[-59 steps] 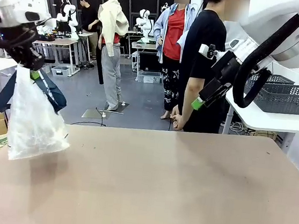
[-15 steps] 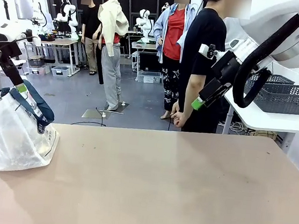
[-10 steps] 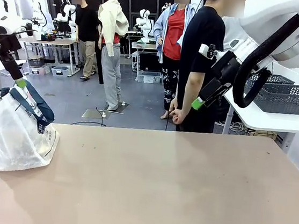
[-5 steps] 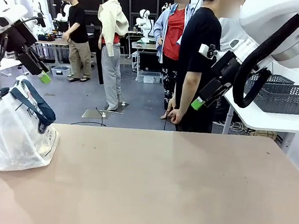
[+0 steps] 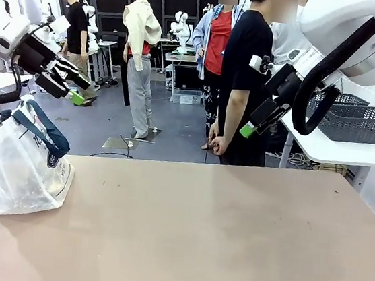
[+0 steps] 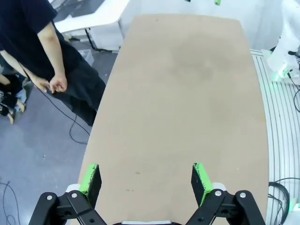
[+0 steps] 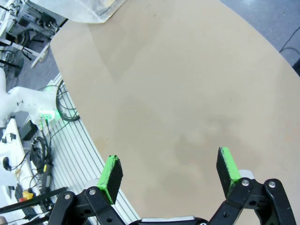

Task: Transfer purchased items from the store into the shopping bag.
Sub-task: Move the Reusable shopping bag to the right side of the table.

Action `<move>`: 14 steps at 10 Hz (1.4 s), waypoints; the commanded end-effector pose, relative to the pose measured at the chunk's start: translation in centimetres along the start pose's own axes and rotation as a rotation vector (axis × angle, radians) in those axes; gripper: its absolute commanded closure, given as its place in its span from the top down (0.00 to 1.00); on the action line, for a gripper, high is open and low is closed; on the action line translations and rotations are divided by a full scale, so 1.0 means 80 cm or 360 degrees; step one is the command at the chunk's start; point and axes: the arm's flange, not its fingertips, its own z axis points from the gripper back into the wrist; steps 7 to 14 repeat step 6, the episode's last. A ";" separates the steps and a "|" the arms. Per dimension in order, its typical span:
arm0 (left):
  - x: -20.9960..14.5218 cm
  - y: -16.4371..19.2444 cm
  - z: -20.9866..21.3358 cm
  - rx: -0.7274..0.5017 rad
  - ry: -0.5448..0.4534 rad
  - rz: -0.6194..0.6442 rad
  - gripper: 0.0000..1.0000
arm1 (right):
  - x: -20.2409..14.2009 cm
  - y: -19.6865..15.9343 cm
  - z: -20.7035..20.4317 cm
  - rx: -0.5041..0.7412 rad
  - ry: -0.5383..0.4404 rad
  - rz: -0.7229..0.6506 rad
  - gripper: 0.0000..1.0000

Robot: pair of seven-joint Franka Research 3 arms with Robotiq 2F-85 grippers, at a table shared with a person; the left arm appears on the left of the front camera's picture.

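left hand [image 5: 74, 85] wide open, empty | right hand [image 7: 171, 171] wide open, empty

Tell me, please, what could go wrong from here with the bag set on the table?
The bag sits at the table's left edge, leaning and soft; a nudge might tip it off. Its mouth looks slack with the handles lying across it, so dropped items could miss. The open left gripper hangs just above the bag and might snag a handle. A person stands near the open right gripper.
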 end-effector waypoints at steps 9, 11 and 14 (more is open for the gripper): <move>0.000 0.000 0.000 0.0000 0.0000 0.0000 1.00 | 0.001 0.000 0.001 -0.0005 0.0015 0.0000 1.00; 0.000 0.000 0.000 0.0000 0.0000 0.0000 1.00 | 0.001 0.000 0.001 -0.0005 0.0015 0.0000 1.00; 0.000 0.000 0.000 0.0000 0.0000 0.0000 1.00 | 0.001 0.000 0.001 -0.0005 0.0015 0.0000 1.00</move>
